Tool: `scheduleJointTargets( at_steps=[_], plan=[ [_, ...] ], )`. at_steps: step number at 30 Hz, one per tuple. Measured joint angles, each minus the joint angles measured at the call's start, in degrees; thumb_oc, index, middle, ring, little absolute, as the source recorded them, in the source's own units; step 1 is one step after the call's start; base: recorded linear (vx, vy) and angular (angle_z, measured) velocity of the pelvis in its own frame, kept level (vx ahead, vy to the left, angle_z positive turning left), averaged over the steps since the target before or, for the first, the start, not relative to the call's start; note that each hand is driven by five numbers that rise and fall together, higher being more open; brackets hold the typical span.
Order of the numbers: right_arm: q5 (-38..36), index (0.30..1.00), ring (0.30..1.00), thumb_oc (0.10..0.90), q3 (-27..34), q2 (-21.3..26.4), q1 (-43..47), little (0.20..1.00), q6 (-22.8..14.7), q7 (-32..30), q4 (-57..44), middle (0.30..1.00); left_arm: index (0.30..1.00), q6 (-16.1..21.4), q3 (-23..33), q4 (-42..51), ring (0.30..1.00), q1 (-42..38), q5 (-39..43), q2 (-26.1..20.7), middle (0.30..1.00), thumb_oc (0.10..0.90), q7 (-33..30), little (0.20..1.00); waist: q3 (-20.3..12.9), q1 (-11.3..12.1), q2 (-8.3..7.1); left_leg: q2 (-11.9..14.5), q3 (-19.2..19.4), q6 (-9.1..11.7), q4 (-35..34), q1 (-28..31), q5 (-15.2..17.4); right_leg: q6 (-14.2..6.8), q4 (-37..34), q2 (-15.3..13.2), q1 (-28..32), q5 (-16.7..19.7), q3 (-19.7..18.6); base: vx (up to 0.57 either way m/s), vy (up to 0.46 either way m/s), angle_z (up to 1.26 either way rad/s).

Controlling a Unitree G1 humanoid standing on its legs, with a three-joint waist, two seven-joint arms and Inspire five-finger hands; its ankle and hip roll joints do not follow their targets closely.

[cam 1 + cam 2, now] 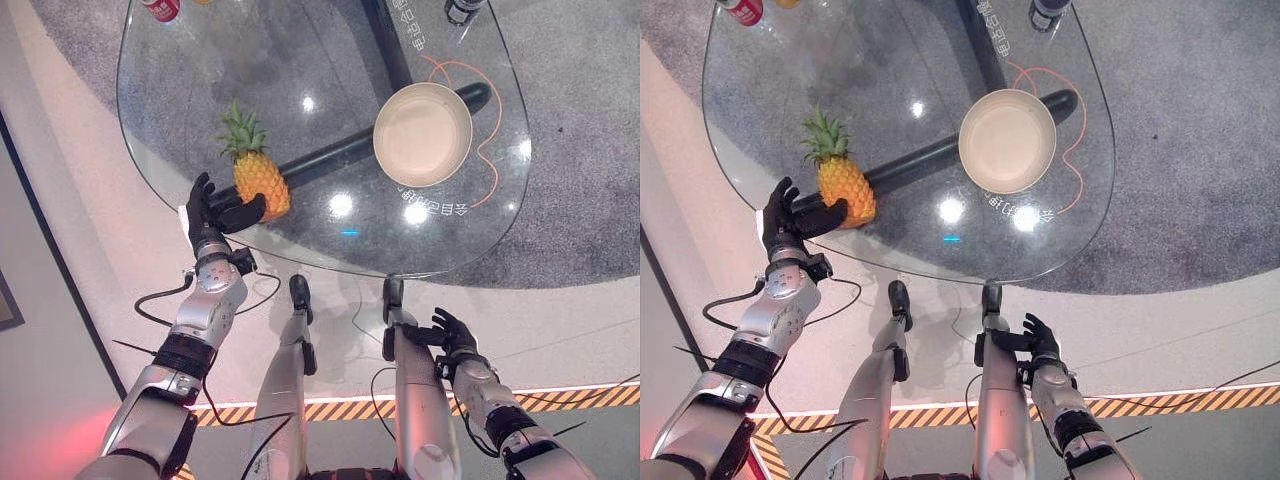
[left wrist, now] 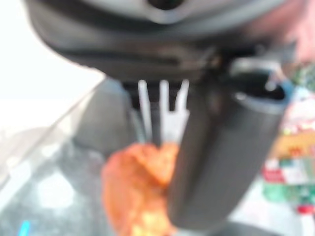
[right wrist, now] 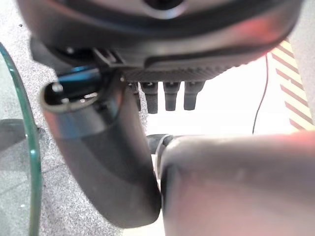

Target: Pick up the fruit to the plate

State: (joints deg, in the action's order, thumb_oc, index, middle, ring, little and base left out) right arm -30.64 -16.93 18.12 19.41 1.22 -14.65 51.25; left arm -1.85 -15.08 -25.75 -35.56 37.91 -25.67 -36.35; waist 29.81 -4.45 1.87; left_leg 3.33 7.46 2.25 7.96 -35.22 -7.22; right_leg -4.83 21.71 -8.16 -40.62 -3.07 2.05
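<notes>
Nearest, at about five o'clock in the left eye view: right hand [image 1: 455,331], hanging low beside the body, well short of the glass table [image 1: 180,130], fingers loosely spread and holding nothing. Idle there, probably to stay clear while the other arm works.

Up at nine o'clock of the table: left hand [image 1: 213,213], reaching over the near rim against the pineapple [image 1: 260,178]. Thumb laid across the orange body, fingers spread up and out beside its near-left side, off the fruit; an open pose, not closed into a grip. Seems set low on the widest part so the fruit won't tip by its leafy crown, which points toward eleven o'clock. In the left wrist view, thumb right up against the orange rind [image 2: 138,191].

Pineapple on the glass near the table's near-left edge. Empty cream plate [image 1: 422,133] well apart, toward two o'clock from the fruit. Judged as the grasping step: closing, lifting and carrying across not yet done. Risk: heavy fruit slipping from a shallow hold near the rim.
</notes>
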Motion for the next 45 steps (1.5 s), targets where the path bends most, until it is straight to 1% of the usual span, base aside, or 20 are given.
scheduleJointTargets(
  at_steps=[2,4,8,11,14,24,27,28,29,30,31,32,33,34,36,41,42,43,44,45],
  plan=[
    [0.04,0.900,0.900,0.800,-0.25,-0.13,0.09,0.900,0.53,-0.22,0.13,0.900,0.900,-0.82,-0.61,-1.88,0.900,-1.94,0.77,-0.71,0.900,0.800,1.07,0.900,-0.59,0.96,-0.78,-0.20,0.11,-0.05,0.00,-0.31,-0.02,-0.21,-0.03,0.02,-0.76,0.47,-0.96,-0.01,0.005,-0.12],
    [0.07,0.900,0.900,0.800,-0.27,-0.18,0.14,0.900,0.62,-0.23,0.39,0.900,0.900,-1.85,-1.15,-2.26,0.900,-2.97,1.89,-1.23,0.900,0.800,1.94,0.900,-0.72,1.15,-0.98,-0.24,0.06,-0.05,0.04,-0.66,-0.01,-0.27,-0.53,-0.03,-0.77,0.95,-0.89,-0.01,0.000,-0.03],
    [0.16,0.900,0.900,0.800,-1.29,-0.82,0.81,0.900,0.70,-0.28,1.68,0.900,0.900,-3.57,-2.28,-3.06,0.900,-4.71,3.12,-2.01,0.900,0.800,2.26,0.900,-1.34,1.31,-2.00,-0.50,0.07,-0.04,-0.10,-1.05,-0.01,-0.57,-1.50,-0.28,-0.78,1.80,-0.92,0.00,-0.001,0.01],
    [0.17,0.900,0.900,0.800,-1.56,-1.60,0.89,0.900,0.73,-0.47,2.35,0.900,0.900,-6.11,-2.45,-3.75,0.900,-6.64,3.17,-2.00,0.900,0.800,2.28,0.900,-1.74,1.23,-2.49,-0.83,0.09,-0.04,-0.54,-1.19,0.00,-0.89,-2.22,-0.46,-0.59,2.05,-1.18,0.04,-0.001,0.07],
    [0.16,0.900,0.900,0.800,-2.81,-2.27,1.71,0.900,0.83,-0.68,3.93,0.900,0.900,-6.78,-3.88,-5.64,0.900,-8.24,3.21,-2.34,0.900,0.800,3.12,0.900,-2.42,1.26,-3.29,-1.04,0.74,-0.04,-0.93,-1.24,0.01,-1.25,-3.05,-0.77,-0.45,2.86,-1.32,0.00,-0.008,0.06],
    [0.17,0.900,0.900,0.800,-4.74,-3.13,2.63,0.900,1.92,-0.63,6.25,0.900,0.900,-15.76,-8.29,-11.49,0.900,-16.86,0.17,-2.81,0.900,0.800,4.21,0.900,-3.18,1.03,-3.75,-1.66,1.59,0.41,-1.23,-1.18,0.36,-2.41,-8.36,-1.02,1.83,4.01,-2.58,0.01,-0.007,-0.01],
    [0.14,0.900,0.900,0.800,-5.04,-3.51,2.64,0.900,1.93,-0.63,6.69,0.900,0.900,-18.13,-9.08,-14.48,0.900,-20.58,-0.67,-2.20,0.900,0.800,4.99,0.900,-3.36,0.52,-3.90,-2.20,1.64,2.62,0.31,-2.45,2.31,-2.54,-10.59,-2.02,2.32,4.06,-3.03,0.01,-0.006,0.04],
    [0.14,0.900,0.900,0.800,-5.04,-3.51,2.64,0.900,1.93,-0.63,6.69,0.900,0.900,-18.13,-9.08,-14.48,0.900,-20.58,-0.67,-2.20,0.900,0.800,4.99,0.900,-3.36,0.52,-3.90,-2.20,1.64,2.62,0.31,-2.45,2.31,-2.54,-10.59,-2.02,2.32,4.06,-3.03,0.01,-0.026,-0.19],
    [0.04,0.900,0.900,0.800,-6.12,-3.43,2.90,0.900,1.89,-0.57,6.95,0.900,0.900,-19.15,-9.04,-16.51,0.900,-21.32,-1.20,-2.06,0.900,0.800,5.95,0.900,-4.04,0.62,-3.55,-1.32,3.23,1.08,1.29,-3.46,3.35,-3.92,-9.38,-0.94,1.43,4.32,-3.83,0.01,-0.028,-0.31],
    [-0.61,0.900,0.900,0.800,-5.92,-4.14,3.24,0.900,1.80,-0.57,7.01,0.900,0.900,-19.18,-9.25,-17.42,0.900,-22.04,-1.20,-1.94,0.900,0.800,6.08,0.900,-4.93,0.93,-3.49,-0.38,3.58,2.38,0.67,-4.44,4.28,-2.40,-2.91,0.81,-1.22,4.40,-2.85,0.01,-0.029,-0.06],
    [-0.78,0.900,0.900,0.800,-6.03,-5.80,3.33,0.900,1.84,-0.50,7.10,0.900,0.900,-19.28,-9.81,-18.65,0.900,-23.66,-0.91,-2.02,0.900,0.800,6.18,0.900,-5.77,0.06,-6.63,-2.50,3.73,4.86,1.52,-5.18,6.64,-0.42,-2.82,-0.65,-1.09,1.95,-2.59,0.00,-0.007,0.46],
    [-0.78,0.900,0.900,0.800,-6.31,-6.36,3.82,0.900,1.87,-0.24,7.19,0.900,0.900,-19.29,-10.19,-18.91,0.900,-24.68,-0.73,-2.02,0.900,0.800,6.10,0.900,-6.21,-0.80,-7.89,-3.35,2.99,1.75,7.27,-6.60,6.51,-0.44,-4.40,-1.19,-1.00,3.89,-3.94,-0.01,-0.010,0.48],
    [-0.79,0.900,0.900,0.800,-6.74,-6.33,4.04,0.900,2.00,-0.21,7.51,0.900,0.900,-19.29,-10.52,-18.96,0.900,-24.62,-0.70,-1.97,0.900,0.800,6.07,0.900,-6.30,-0.50,-7.25,-2.27,2.93,1.34,8.46,-4.24,6.86,-0.57,-6.07,0.00,-0.50,4.64,-3.99,0.00,-0.011,0.20],
    [-0.80,0.900,0.900,0.800,-7.14,-6.59,4.28,0.900,2.22,-0.35,7.90,0.900,0.900,-19.26,-10.70,-19.57,0.900,-25.13,-0.65,-2.00,0.900,0.800,6.12,0.900,-6.42,-0.84,-7.13,-2.15,3.05,-2.18,4.94,-1.60,5.59,-1.02,-6.66,0.43,-0.58,5.60,-4.29,0.00,0.000,0.00],
    [-0.80,0.900,0.900,0.800,-7.25,-6.84,4.38,0.900,2.74,-0.36,8.06,0.900,0.900,-19.26,-11.16,-20.57,0.900,-26.73,-0.41,-1.69,0.900,0.800,6.38,0.900,-6.29,-1.00,-7.06,-2.20,4.22,-2.34,3.97,-1.84,3.94,-1.37,-8.17,0.12,-0.89,6.69,-4.65,0.00,0.000,0.00],
    [-0.79,0.900,0.900,0.800,-7.63,-7.14,4.27,0.900,2.97,-0.31,8.56,0.900,0.900,-19.28,-11.15,-21.94,0.900,-27.18,-0.12,-1.79,0.900,0.800,6.80,0.900,-6.31,-1.05,-6.86,-2.35,6.05,-2.65,3.80,-1.84,4.16,-1.98,-10.71,-0.31,-0.63,7.68,-5.62,0.01,-0.010,-0.16],
    [-0.79,0.900,0.900,0.800,-7.63,-7.14,4.27,0.900,2.97,-0.28,8.64,0.900,0.839,-19.28,-11.15,-22.48,0.839,-27.46,-0.11,-1.81,0.839,0.729,6.99,0.829,-6.33,-1.05,-6.82,-2.37,6.09,-2.65,3.66,-1.82,4.16,-2.04,-11.08,-0.33,-0.51,8.03,-5.61,0.00,-0.005,-0.05],
    [-0.79,0.900,0.900,0.800,-7.62,-7.13,4.26,0.900,2.97,-0.28,8.66,0.900,0.698,-19.39,-11.15,-22.80,0.698,-27.76,-0.11,-1.82,0.698,0.564,7.33,0.664,-6.33,-1.06,-6.82,-2.48,6.10,-2.65,3.66,-1.82,4.15,-1.97,-11.08,-0.42,-0.49,8.71,-5.62,0.00,0.000,0.00],
    [-0.78,0.900,0.900,0.800,-7.62,-7.13,4.27,0.900,2.96,-0.28,8.66,0.900,0.766,-19.52,-11.15,-22.82,0.766,-27.75,-0.12,-1.84,0.766,0.644,7.46,0.744,-6.34,-1.03,-6.80,-2.49,6.11,-2.61,3.69,-1.82,4.12,-1.93,-11.03,-0.43,-0.50,9.10,-5.61,0.00,0.000,0.00],
    [-0.78,0.900,0.900,0.800,-7.62,-7.13,4.27,0.900,2.96,-0.28,8.66,0.900,0.766,-19.52,-11.15,-22.82,0.766,-27.75,-0.12,-1.84,0.766,0.644,7.46,0.744,-6.34,-1.03,-6.80,-2.49,6.11,-2.61,3.69,-1.82,4.12,-1.93,-11.03,-0.43,-0.50,9.10,-5.61,0.00,0.000,0.00]
  ],
)
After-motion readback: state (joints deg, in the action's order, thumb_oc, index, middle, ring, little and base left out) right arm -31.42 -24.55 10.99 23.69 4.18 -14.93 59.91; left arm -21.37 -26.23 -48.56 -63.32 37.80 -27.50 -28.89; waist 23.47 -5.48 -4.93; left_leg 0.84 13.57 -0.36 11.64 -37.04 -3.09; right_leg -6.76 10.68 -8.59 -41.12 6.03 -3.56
